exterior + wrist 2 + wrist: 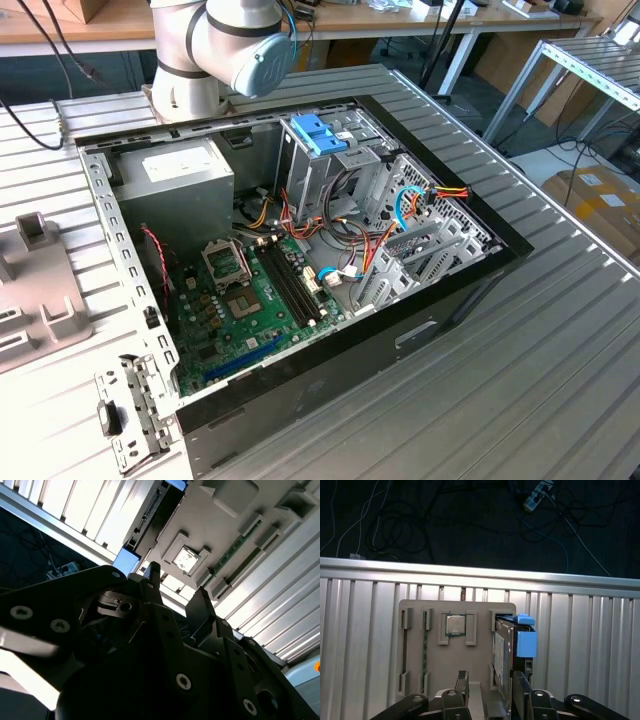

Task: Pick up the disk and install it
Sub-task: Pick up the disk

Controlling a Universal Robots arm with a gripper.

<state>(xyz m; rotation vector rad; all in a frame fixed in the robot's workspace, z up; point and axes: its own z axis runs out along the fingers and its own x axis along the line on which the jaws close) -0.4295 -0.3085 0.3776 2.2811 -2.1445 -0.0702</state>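
Hovering part open above the grey tray [452, 660], the gripper [491, 682] holds nothing; the disk [504, 652] stands edgewise there.

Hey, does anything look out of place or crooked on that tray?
Nothing stands out. In the first wrist view the disk stands on edge, straight in its slot on the grey tray, framed by the open jaws of the gripper. The processor chip sits square in its holder.

The near end of the disk [504, 640] is hidden behind one finger [521, 687] of the claw [491, 679]. The claw's base runs off the edge in both wrist views.
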